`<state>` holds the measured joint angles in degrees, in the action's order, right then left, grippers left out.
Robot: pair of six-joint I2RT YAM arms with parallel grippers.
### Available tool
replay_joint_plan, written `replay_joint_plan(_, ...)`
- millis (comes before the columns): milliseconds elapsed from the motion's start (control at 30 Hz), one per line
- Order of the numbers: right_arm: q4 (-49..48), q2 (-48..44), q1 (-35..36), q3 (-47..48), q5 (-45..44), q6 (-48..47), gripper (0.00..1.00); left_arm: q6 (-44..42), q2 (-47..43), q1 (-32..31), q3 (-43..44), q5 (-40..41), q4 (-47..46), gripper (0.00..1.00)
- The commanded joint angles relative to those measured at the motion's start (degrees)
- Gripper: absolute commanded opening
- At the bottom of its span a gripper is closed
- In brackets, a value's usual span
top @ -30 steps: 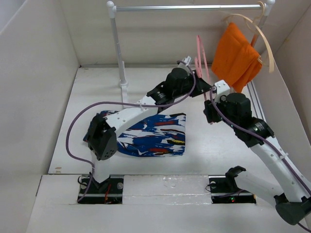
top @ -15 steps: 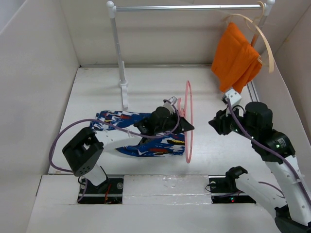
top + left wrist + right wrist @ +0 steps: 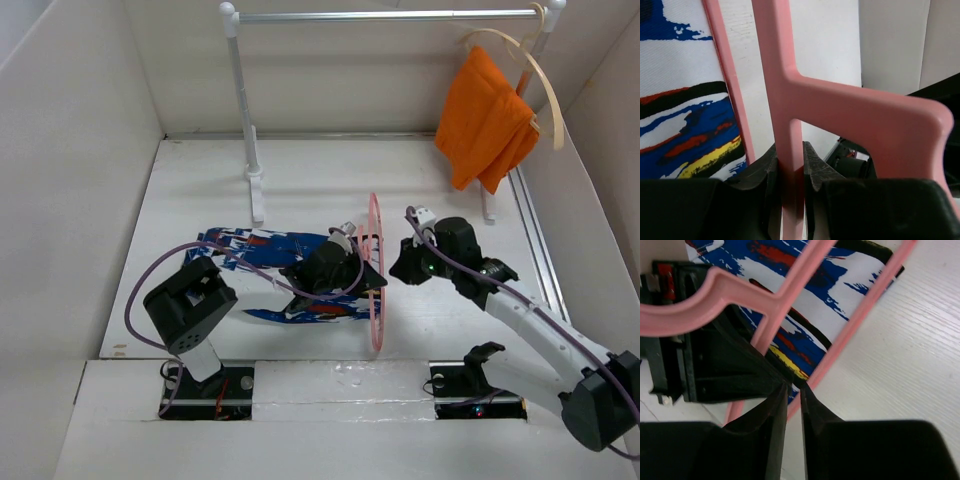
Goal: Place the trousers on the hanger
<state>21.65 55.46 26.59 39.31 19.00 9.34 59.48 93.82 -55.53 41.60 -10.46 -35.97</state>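
Progress: early.
- The trousers (image 3: 845, 295) lie flat on the bench (image 3: 200, 190), strung out to the left. No part is threaded through or draped over the hanger (image 3: 771, 40).
- Your left claw (image 3: 790, 172) is clamped tight on the pink hanger's thin bar. It holds the hanger upright and edge-on just above the right end of the trousers.
- Your right claw (image 3: 793, 387) has its fingers almost together, tips in the air just to the right of the hanger. They pinch no fabric.
- Left to do: feed a trouser end through the loop, pull it over the bar and even it out.

Change over the last second:
- The hanger comes down from the far side near the orange cloth (image 3: 485, 120) to the trousers.
- The trousers stay as they were.
- In the last half second the right claw closes in from well to the right to just beside the hanger.
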Motion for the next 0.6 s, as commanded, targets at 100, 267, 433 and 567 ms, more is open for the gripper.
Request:
replay_joint_plan(100, -14.5, 7.3, 3.5, -0.5, -4.3, 4.4, 0.32, 1.0, 2.6, -0.6, -2.3, 0.9, -7.3, 0.00)
replay_joint_plan(267, -17.2, 13.3, 3.5, 1.2, -6.4, 4.5, 0.37, 1.3, 5.4, -1.9, -1.0, 0.3, -8.5, 0.00)
replay_joint_plan(433, -15.4, 18.3, 3.5, 1.4, -10.4, 5.4, 0.35, 2.7, 3.7, -3.2, -1.4, 5.7, -5.6, 0.00)
replay_joint_plan(567, -19.1, 20.7, 2.4, 0.2, -9.5, 5.9, 0.40, 2.6, 4.0, -3.2, -1.2, 6.3, -4.8, 0.00)
